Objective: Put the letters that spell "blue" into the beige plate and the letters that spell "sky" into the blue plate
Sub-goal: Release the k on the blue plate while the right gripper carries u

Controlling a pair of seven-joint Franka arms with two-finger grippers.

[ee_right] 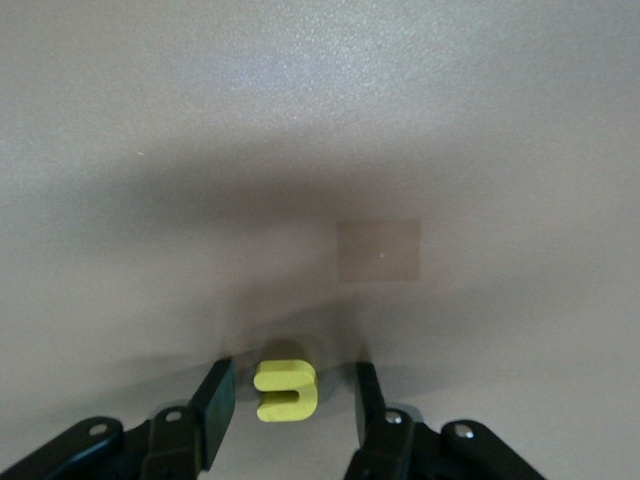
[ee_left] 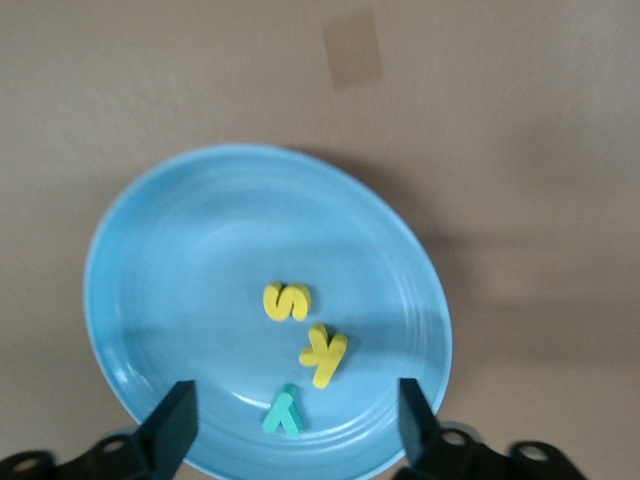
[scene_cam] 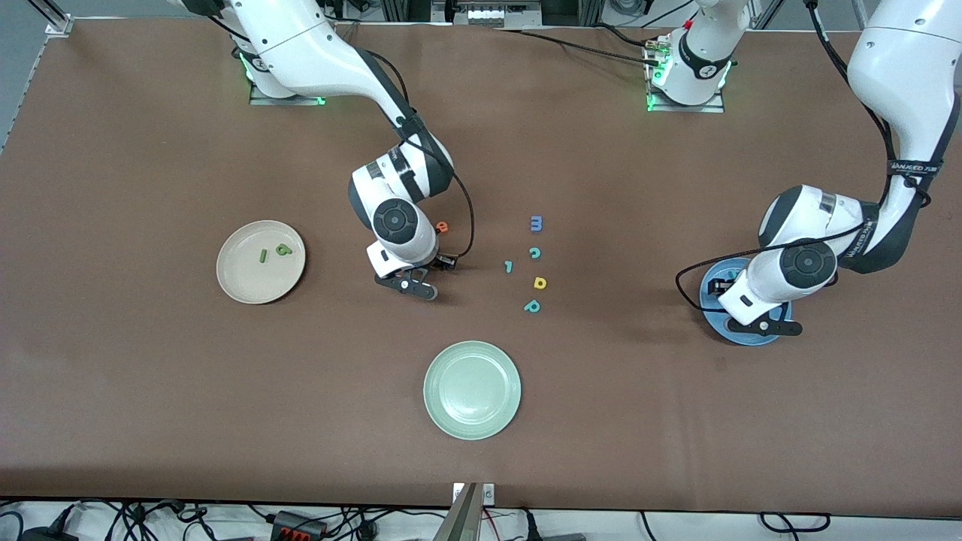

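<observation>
Three foam letters, yellow s (ee_left: 286, 301), yellow k (ee_left: 324, 354) and teal y (ee_left: 284, 412), lie in the blue plate (ee_left: 180, 250) under the spread, released left gripper (ee_left: 298, 418). Right gripper (ee_right: 296, 410), low over the table, straddles the yellow u (ee_right: 286, 390) with fingers apart, not touching it; the orange e (scene_cam: 443, 226) lies at its two o'clock.

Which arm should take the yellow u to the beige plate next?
The right. Its tool already straddles the yellow u on the table, fingers open around it, not far from the beige plate. The left tool is open over the blue plate.
</observation>
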